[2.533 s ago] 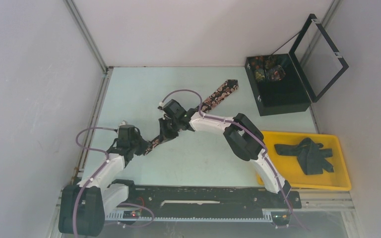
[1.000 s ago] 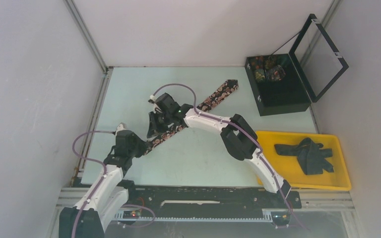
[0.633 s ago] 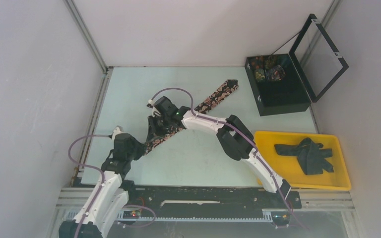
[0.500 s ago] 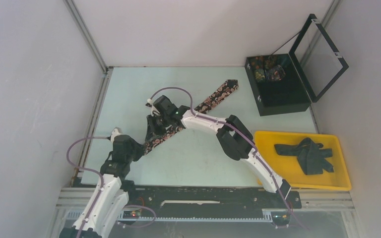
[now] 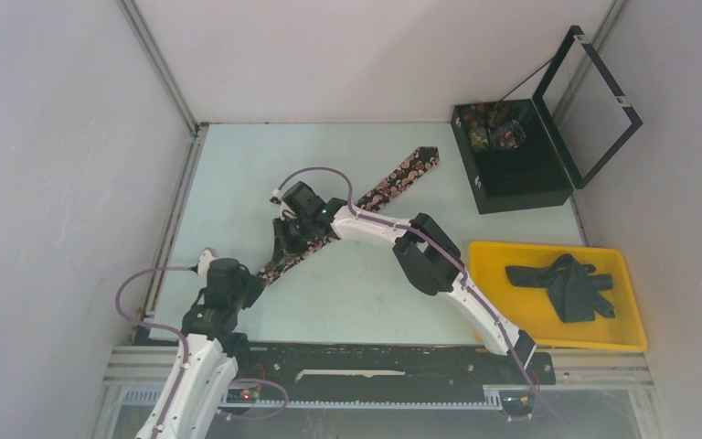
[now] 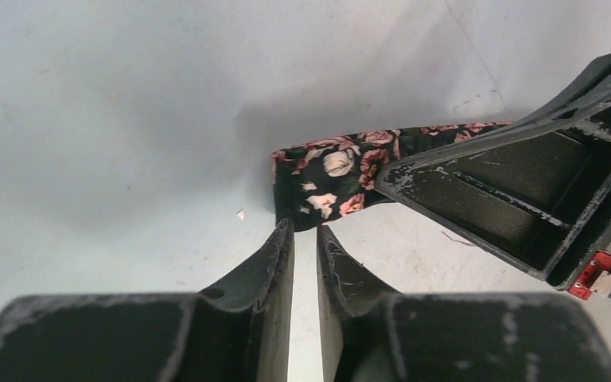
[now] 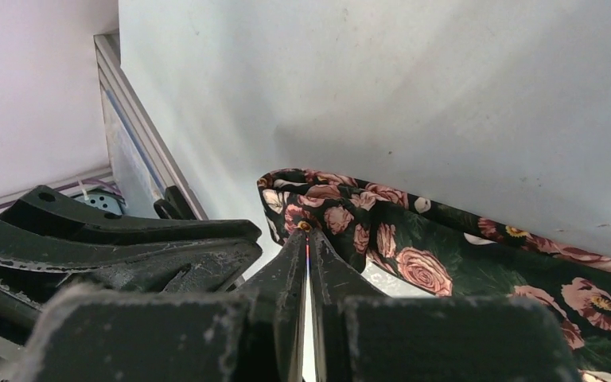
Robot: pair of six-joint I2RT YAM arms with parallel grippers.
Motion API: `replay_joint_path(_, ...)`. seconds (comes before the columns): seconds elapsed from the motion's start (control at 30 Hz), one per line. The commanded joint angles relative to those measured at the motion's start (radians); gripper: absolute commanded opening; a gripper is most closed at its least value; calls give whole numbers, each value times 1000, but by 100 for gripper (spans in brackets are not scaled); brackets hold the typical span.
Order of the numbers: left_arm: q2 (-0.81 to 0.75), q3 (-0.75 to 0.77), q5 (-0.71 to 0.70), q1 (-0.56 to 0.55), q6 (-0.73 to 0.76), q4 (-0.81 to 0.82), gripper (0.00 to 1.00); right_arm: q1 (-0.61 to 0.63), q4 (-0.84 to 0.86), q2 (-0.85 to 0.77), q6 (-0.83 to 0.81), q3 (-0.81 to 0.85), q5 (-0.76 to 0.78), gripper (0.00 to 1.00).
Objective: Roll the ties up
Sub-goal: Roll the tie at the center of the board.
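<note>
Top external view: the flowered tie [image 5: 393,181] lies long and mostly flat, left of the yellow tray [image 5: 558,344]. The right gripper [image 7: 307,232] is pinched on its folded end. The left gripper [image 6: 305,231], fingers slightly apart, holds nothing. I think the roll is barely started. Dark ties [image 5: 567,285] in the tray are not rolled.

Far-left table [image 5: 238,165] and its near-centre strip were open. The right arm [image 5: 420,251] and the tie [image 5: 400,174] cut diagonally across the middle. On the right, a black box [image 5: 512,174] and yellow tray [image 5: 548,345] blocked the edge. Tight spot: left gripper [image 6: 305,227] sat just beside right gripper [image 7: 308,231].
</note>
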Motion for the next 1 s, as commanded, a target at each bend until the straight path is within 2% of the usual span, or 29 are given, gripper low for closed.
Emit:
replay_joint_path(0.0,-12,32,-64,-6,-35,-44,25,2,1,-2,-19,7,3,5)
replay_joint_path(0.3,-12,40,-105,-5,-52,-53,52,-13,38,-26,-28,-88,15,3)
replay_joint_path(0.77,72,16,-90,-4,-41,100,53,-33,79,-45,-12,-130,-13,1)
replay_joint_path(0.97,88,16,-100,-3,-25,113,52,-37,99,-127,7,-121,-81,7)
